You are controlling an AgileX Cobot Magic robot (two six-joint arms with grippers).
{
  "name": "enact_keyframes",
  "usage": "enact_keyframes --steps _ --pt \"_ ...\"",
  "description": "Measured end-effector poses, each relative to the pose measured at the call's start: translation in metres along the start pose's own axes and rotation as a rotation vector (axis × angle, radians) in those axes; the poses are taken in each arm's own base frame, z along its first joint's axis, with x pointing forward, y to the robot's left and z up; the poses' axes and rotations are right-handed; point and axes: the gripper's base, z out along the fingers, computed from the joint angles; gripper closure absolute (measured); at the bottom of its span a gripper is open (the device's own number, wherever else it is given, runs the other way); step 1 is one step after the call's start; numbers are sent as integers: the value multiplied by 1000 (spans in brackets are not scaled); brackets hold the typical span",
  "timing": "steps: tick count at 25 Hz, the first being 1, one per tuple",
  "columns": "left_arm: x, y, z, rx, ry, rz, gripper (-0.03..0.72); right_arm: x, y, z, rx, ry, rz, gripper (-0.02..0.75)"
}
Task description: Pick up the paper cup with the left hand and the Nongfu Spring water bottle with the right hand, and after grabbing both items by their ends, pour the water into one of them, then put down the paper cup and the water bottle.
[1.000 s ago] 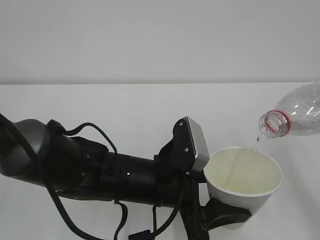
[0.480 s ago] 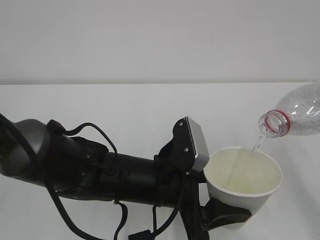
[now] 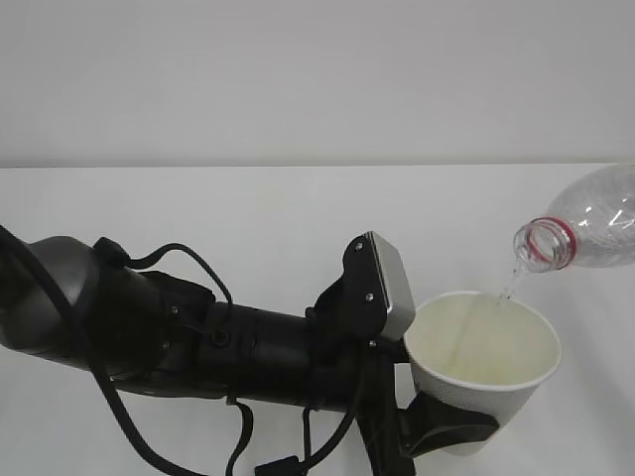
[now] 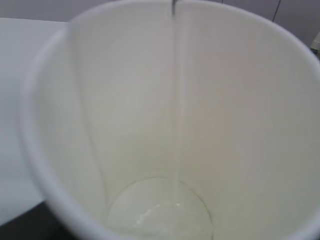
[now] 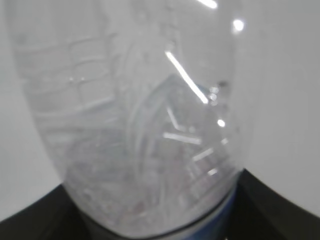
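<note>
The white paper cup (image 3: 486, 362) is held upright at the lower right, with my left gripper (image 3: 458, 434) shut around its base. The clear Nongfu Spring water bottle (image 3: 595, 228) comes in from the right edge, tipped with its red neck ring (image 3: 543, 244) just above the cup's far rim. A thin stream of water (image 3: 510, 288) falls into the cup. In the left wrist view the stream (image 4: 174, 100) runs down the cream inside to a shallow pool (image 4: 160, 215). My right gripper (image 5: 155, 227) is shut on the bottle (image 5: 135, 110), with black fingers (image 5: 282, 212) on either side.
The black left arm (image 3: 198, 342) with its grey block (image 3: 387, 288) and looping cables fills the lower left of the exterior view. The white table (image 3: 248, 218) stretches back to a pale wall.
Water keeps running from the bottle into the cup. Arms, cup and bottle have held their places.
</note>
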Motion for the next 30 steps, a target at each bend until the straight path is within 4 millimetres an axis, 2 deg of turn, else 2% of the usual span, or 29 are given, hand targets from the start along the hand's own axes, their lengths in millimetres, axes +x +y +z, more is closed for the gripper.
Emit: enact_keyframes --steps 30 --pt "0 0 0 1 1 1 188 0 -1 0 14 -3 -2 245"
